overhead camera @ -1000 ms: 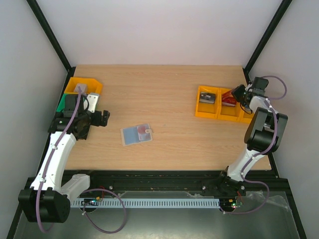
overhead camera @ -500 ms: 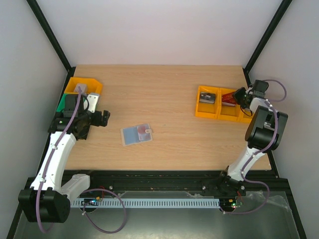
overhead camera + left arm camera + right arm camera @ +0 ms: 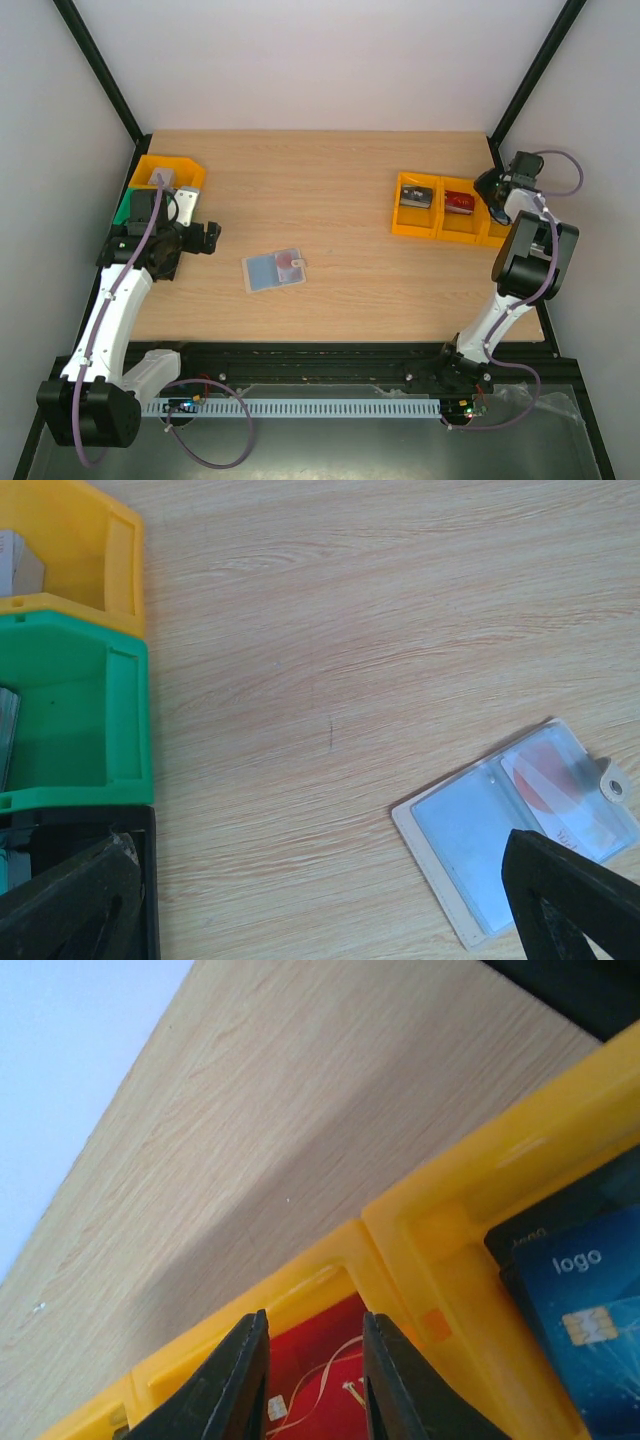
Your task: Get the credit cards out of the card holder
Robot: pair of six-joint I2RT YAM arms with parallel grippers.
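**Right end effector over bins, holder open mid-worktop**

Right end effector (image 3: 313,1320): jaws slightly parted, gripping nothing, above a red credit card (image 3: 300,1405) lying in the middle yellow bin (image 3: 420,1230). Left end effector (image 3: 318,885): fully spread, empty, near the card holder (image 3: 470,840). Holder lies opened flat on the worktop (image 3: 340,180), blue inside up, with a reddish card (image 3: 548,778) in its right pocket.

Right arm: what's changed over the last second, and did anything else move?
The right gripper let go of the red card, which now lies in the middle yellow bin, and drew back slightly rightward, fingers a little apart. The left gripper and the open wallet stayed put.
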